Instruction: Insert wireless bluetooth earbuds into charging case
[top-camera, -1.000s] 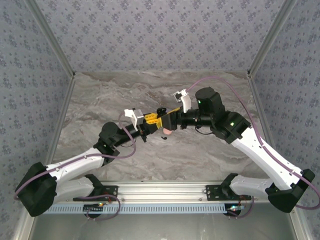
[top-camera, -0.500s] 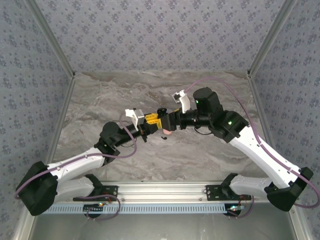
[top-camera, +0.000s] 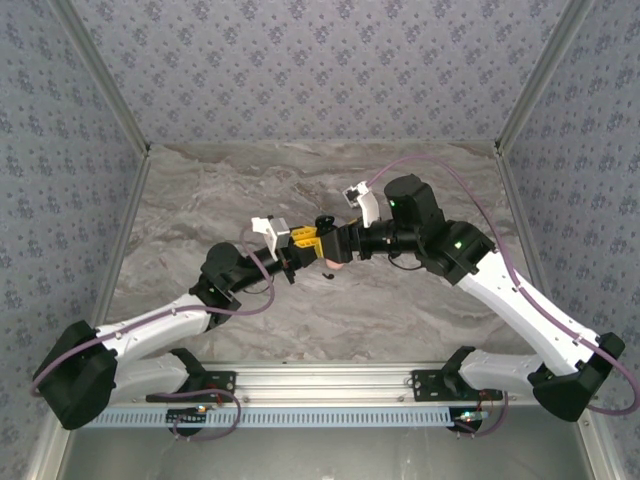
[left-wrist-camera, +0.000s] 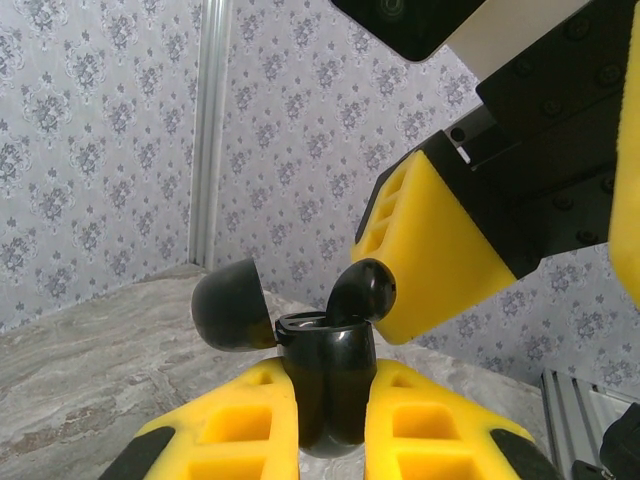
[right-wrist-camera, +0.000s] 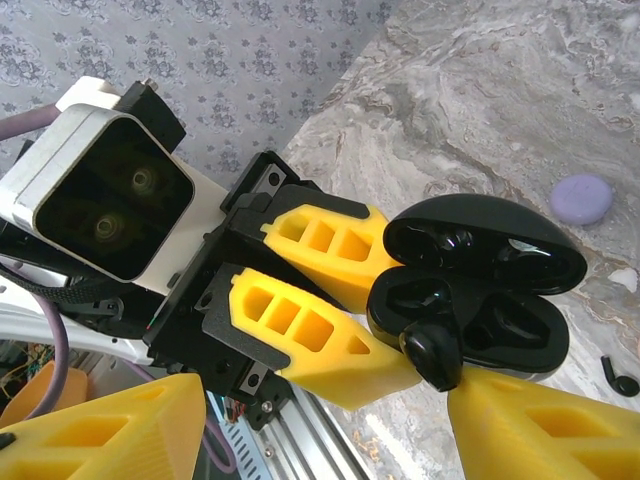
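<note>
So the left gripper (left-wrist-camera: 325, 398) is clamping the open charging case (left-wrist-camera: 325, 350) above the middle of the tabletop (top-camera: 200, 200). The right gripper (top-camera: 345, 242) is gaping, one fingertip (right-wrist-camera: 480, 400) nudging a black earbud (left-wrist-camera: 362, 290) at the case's rim. Reckon an off-centre push could flick it out.

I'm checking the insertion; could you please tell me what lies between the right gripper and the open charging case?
A black earbud lies there, against a finger of the right gripper and the charging case opening; the right wrist view shows it.
</note>
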